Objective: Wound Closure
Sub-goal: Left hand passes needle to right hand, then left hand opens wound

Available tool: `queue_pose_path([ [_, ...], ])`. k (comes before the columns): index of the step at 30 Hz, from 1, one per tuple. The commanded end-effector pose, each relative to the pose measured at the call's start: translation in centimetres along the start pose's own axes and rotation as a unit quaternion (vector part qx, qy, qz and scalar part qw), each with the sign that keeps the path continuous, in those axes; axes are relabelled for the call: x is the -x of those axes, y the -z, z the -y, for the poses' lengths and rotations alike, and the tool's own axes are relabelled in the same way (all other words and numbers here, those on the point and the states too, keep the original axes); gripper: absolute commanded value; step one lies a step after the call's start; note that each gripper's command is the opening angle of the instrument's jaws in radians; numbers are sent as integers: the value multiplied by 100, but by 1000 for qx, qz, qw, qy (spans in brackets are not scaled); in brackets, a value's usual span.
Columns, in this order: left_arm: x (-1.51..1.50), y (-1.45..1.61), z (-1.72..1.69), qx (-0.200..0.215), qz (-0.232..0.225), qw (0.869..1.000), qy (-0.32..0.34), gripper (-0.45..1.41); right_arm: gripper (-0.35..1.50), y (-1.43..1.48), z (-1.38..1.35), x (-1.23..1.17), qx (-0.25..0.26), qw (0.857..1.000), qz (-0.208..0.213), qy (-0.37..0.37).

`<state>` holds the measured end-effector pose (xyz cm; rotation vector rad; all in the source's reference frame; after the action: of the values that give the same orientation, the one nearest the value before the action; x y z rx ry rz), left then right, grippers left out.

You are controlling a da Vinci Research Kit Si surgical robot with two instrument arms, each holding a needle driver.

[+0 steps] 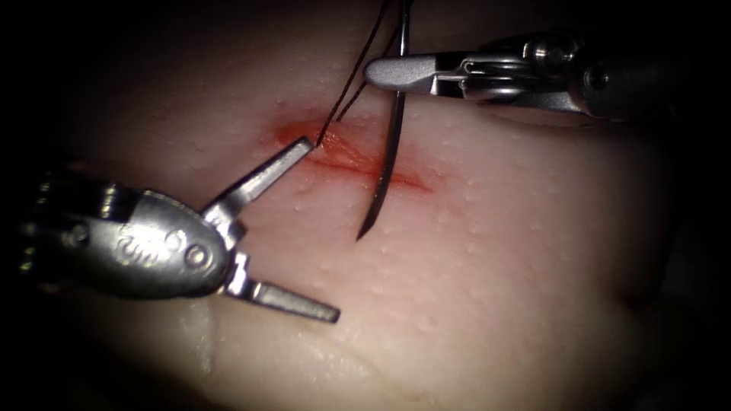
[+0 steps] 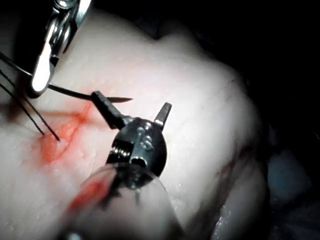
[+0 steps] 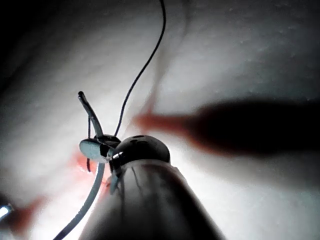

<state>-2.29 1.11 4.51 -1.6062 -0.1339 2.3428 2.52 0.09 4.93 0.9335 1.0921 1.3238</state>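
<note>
Steel jaws of the left tool (image 1: 304,228) gape wide, holding nothing, one tip at the cut (image 1: 358,161). Soft, pale, pimpled tissue (image 1: 495,274) looks yielding and slick with red fluid (image 2: 50,149). Farther off, the right tool (image 1: 381,74) clamps the stiff curved needle (image 1: 388,160) near its thread (image 1: 358,76) end, point free above the tissue; I'd grip mid-curve.
</note>
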Motion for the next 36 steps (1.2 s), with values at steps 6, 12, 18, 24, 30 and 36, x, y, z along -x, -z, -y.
queue_pose_path([
  [6, 13, 10, 20, 5, 2, 1000, 20, -20, -35, -7, -1, 6, -7, 999, -11, 48],
  [12, 25, 3, 36, 26, 23, 999, 39, -26, -35, -7, 1, 6, -10, 996, -15, 88],
  [18, 42, -14, 54, 63, 74, 994, 48, -33, -35, -7, 7, 5, -26, 987, -32, 157],
  [24, 66, -29, 71, 73, 130, 988, 35, -45, -35, -6, 13, 1, -28, 985, -36, 168],
  [30, 83, -33, 85, 80, 184, 979, 47, -45, -35, -5, 18, -3, -32, 980, -47, 190],
  [36, 94, -41, 94, 103, 204, 972, 48, -45, -35, -5, 23, -10, -35, 975, -60, 210],
])
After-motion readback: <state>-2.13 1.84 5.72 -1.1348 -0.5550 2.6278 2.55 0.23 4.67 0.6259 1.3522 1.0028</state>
